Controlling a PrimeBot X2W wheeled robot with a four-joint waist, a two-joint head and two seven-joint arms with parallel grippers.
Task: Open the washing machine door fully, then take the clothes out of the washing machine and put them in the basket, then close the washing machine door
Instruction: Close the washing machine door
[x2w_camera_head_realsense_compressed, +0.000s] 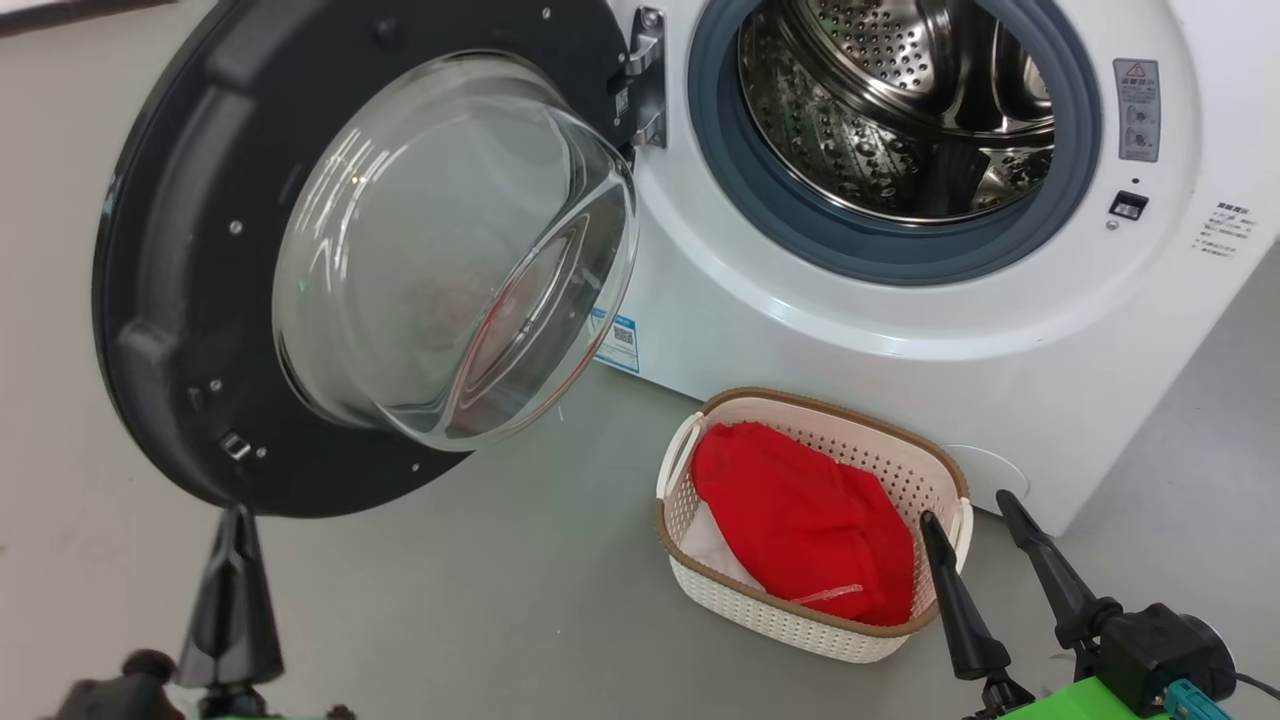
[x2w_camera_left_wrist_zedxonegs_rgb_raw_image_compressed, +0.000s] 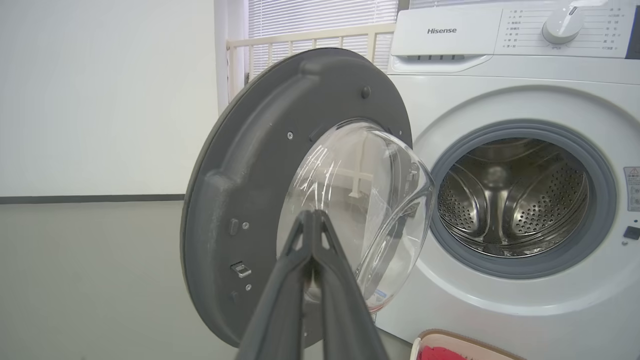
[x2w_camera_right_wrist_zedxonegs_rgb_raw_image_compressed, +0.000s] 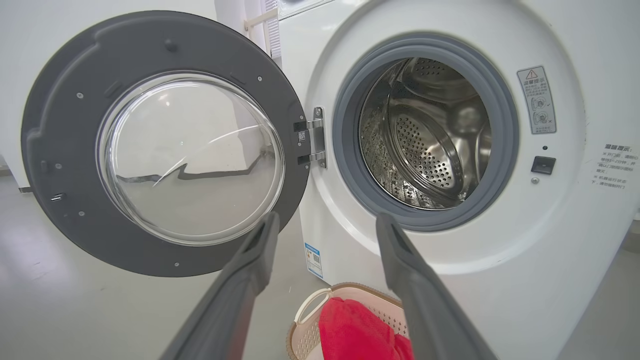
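Observation:
The washing machine (x2w_camera_head_realsense_compressed: 850, 340) stands with its steel drum (x2w_camera_head_realsense_compressed: 900, 110) bare. Its door (x2w_camera_head_realsense_compressed: 300, 250) hangs swung out to the left on its hinge (x2w_camera_head_realsense_compressed: 645, 80), glass bowl facing me. On the floor before the washer sits the basket (x2w_camera_head_realsense_compressed: 810, 520), holding the red clothes (x2w_camera_head_realsense_compressed: 810, 520) with some white at the left. My left gripper (x2w_camera_head_realsense_compressed: 237, 515) is shut, its tips just below the door's lower rim. My right gripper (x2w_camera_head_realsense_compressed: 968, 507) stands open beside the basket's right end, nothing between its fingers. The right wrist view shows the door (x2w_camera_right_wrist_zedxonegs_rgb_raw_image_compressed: 165, 145), drum (x2w_camera_right_wrist_zedxonegs_rgb_raw_image_compressed: 425, 135) and clothes (x2w_camera_right_wrist_zedxonegs_rgb_raw_image_compressed: 360, 330).
Grey floor (x2w_camera_head_realsense_compressed: 450, 600) spreads left and in front of the washer. A white wall with a dark skirting line (x2w_camera_left_wrist_zedxonegs_rgb_raw_image_compressed: 90, 199) and a pale railing (x2w_camera_left_wrist_zedxonegs_rgb_raw_image_compressed: 310, 42) stand behind the door. A blue label (x2w_camera_head_realsense_compressed: 618, 340) sits low on the washer front.

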